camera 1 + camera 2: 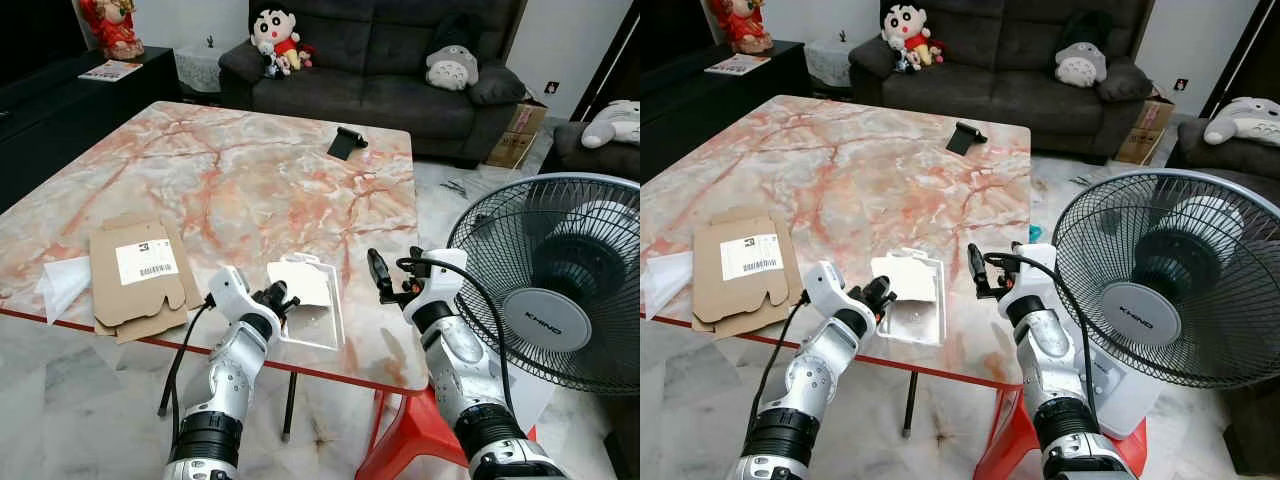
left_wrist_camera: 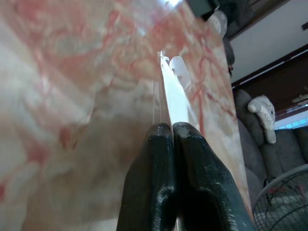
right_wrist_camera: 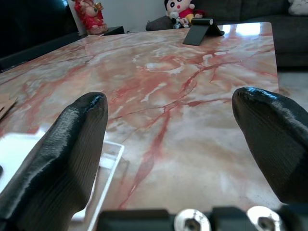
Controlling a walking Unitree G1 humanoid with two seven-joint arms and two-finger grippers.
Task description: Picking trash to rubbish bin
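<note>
A clear plastic blister pack (image 1: 318, 310) with a white card in it is held tilted near the front edge of the marble table (image 1: 250, 180). My left gripper (image 1: 282, 297) is shut on the pack's left rim. In the left wrist view the black fingers (image 2: 149, 183) pinch the thin clear edge of the pack (image 2: 174, 98). My right gripper (image 1: 397, 266) hovers open just right of the pack, over the table. Its fingers (image 3: 67, 159) stand wide apart, and a corner of the pack (image 3: 29, 156) lies beside one of them. A flattened cardboard box (image 1: 135, 270) and a white crumpled wrapper (image 1: 62, 283) lie at the front left.
A standing fan (image 1: 560, 280) is close on the right, next to my right arm. A red stool (image 1: 400, 450) sits under the table's corner. A black stand (image 1: 346, 142) rests at the table's far side, with a dark sofa (image 1: 400, 60) behind it.
</note>
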